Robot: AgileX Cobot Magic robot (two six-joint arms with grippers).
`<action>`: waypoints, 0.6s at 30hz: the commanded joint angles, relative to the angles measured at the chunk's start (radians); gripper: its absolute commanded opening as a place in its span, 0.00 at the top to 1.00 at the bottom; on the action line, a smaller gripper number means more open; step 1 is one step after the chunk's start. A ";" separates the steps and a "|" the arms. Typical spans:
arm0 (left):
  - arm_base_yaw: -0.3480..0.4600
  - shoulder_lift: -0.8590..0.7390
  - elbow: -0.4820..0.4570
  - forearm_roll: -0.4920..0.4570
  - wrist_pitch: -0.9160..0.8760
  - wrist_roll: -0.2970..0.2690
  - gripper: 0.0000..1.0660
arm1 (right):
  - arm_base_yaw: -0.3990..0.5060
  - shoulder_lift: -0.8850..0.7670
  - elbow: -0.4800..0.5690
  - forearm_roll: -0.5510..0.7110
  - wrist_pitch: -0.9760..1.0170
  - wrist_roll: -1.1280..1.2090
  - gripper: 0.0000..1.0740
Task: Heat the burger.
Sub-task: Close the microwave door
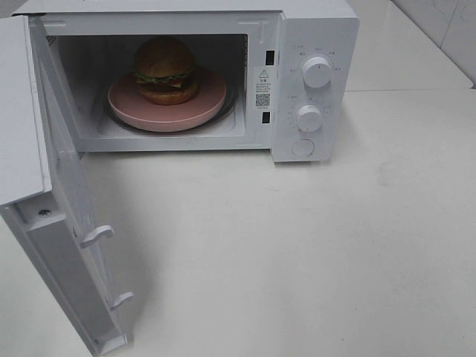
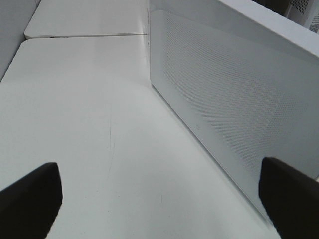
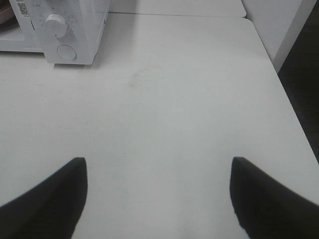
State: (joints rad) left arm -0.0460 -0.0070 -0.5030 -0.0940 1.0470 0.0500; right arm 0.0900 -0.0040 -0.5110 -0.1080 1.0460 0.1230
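The burger [image 1: 165,71] sits on a round pink plate [image 1: 208,100] inside the white microwave [image 1: 316,30], whose door [image 1: 71,216] hangs wide open at the left. Neither arm shows in the exterior high view. In the left wrist view my left gripper [image 2: 159,204] is open with nothing between its dark fingertips [image 2: 30,201], low over the table beside the door's outer face [image 2: 234,99]. My right gripper [image 3: 158,196] is open and empty above bare table, with the microwave's knob panel [image 3: 62,30] far ahead of it.
Two white knobs [image 1: 317,72] and a round button [image 1: 303,147] are on the microwave's right panel. The white table [image 1: 297,253] stretches in front and right. Its right edge [image 3: 294,114] drops off beside a white wall.
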 commanded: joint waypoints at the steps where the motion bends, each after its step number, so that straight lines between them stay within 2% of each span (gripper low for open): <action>1: 0.002 -0.018 0.002 -0.008 -0.009 -0.006 0.06 | -0.007 -0.026 0.001 0.000 -0.004 -0.008 0.30; 6: 0.002 -0.010 -0.015 -0.008 -0.033 -0.007 0.08 | -0.007 -0.026 0.001 0.000 -0.004 -0.008 0.30; 9: 0.002 0.021 -0.034 -0.004 -0.065 -0.007 0.13 | -0.007 -0.026 0.001 0.000 -0.004 -0.008 0.30; 10: 0.002 0.046 -0.035 0.004 -0.081 -0.007 0.18 | -0.007 -0.026 0.001 0.000 -0.004 -0.008 0.30; 11: 0.002 0.046 -0.035 0.004 -0.081 -0.007 0.18 | -0.007 -0.026 0.001 0.000 -0.004 -0.008 0.30; 12: 0.002 0.062 -0.035 0.008 -0.089 -0.007 0.22 | -0.007 -0.026 0.001 0.000 -0.004 -0.008 0.30; 13: 0.002 0.099 -0.035 0.013 -0.111 -0.007 0.31 | -0.007 -0.026 0.001 0.000 -0.004 -0.008 0.30; 14: 0.002 0.099 -0.035 0.013 -0.111 -0.007 0.31 | -0.007 -0.026 0.001 0.000 -0.004 -0.008 0.30; 15: 0.002 0.117 -0.035 0.013 -0.125 -0.007 0.38 | -0.007 -0.026 0.001 0.000 -0.004 -0.008 0.30; 16: 0.002 0.151 -0.035 0.013 -0.143 -0.007 0.51 | -0.007 -0.026 0.001 0.000 -0.004 -0.007 0.30; 17: 0.002 0.151 -0.035 0.013 -0.143 -0.007 0.51 | -0.007 -0.026 0.001 0.000 -0.004 -0.007 0.30; 18: 0.002 0.166 -0.035 0.013 -0.154 -0.007 0.59 | -0.007 -0.026 0.001 0.000 -0.004 -0.007 0.30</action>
State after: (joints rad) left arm -0.0460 0.1580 -0.5310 -0.0830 0.9170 0.0500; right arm 0.0900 -0.0040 -0.5110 -0.1080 1.0460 0.1230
